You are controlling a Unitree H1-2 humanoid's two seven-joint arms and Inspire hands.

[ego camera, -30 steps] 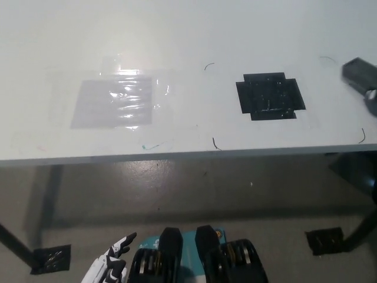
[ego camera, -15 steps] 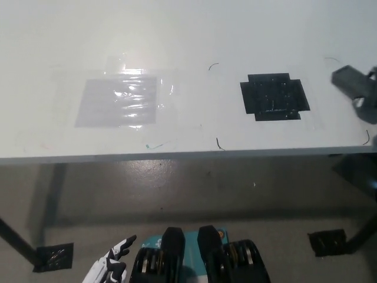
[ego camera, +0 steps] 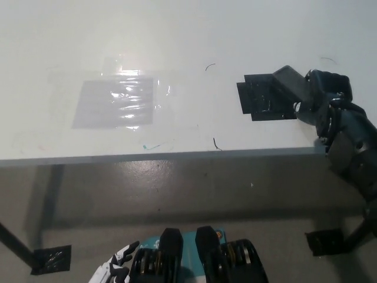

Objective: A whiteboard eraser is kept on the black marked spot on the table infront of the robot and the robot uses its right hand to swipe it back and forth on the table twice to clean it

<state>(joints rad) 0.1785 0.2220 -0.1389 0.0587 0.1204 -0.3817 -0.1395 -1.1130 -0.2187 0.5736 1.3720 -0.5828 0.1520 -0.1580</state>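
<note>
The dark grey whiteboard eraser (ego camera: 288,84) is held in my black right hand (ego camera: 328,105), which comes in from the right over the table's front edge. The eraser's left end lies over the right part of the black marked spot (ego camera: 261,99) on the white table (ego camera: 188,35). I cannot tell whether the eraser touches the surface. My white left hand (ego camera: 115,268) rests low at the bottom left, below the table, its fingers apart and holding nothing.
A clear plastic sheet (ego camera: 115,103) is taped flat on the table's left half. Small pen marks (ego camera: 217,144) lie near the front edge (ego camera: 177,156). Table legs with black taped feet (ego camera: 50,259) (ego camera: 324,242) stand on the grey floor.
My right hand has carried the eraser leftward from the table's right edge onto the black spot, and more of the arm now shows. The left hand has stayed low.
</note>
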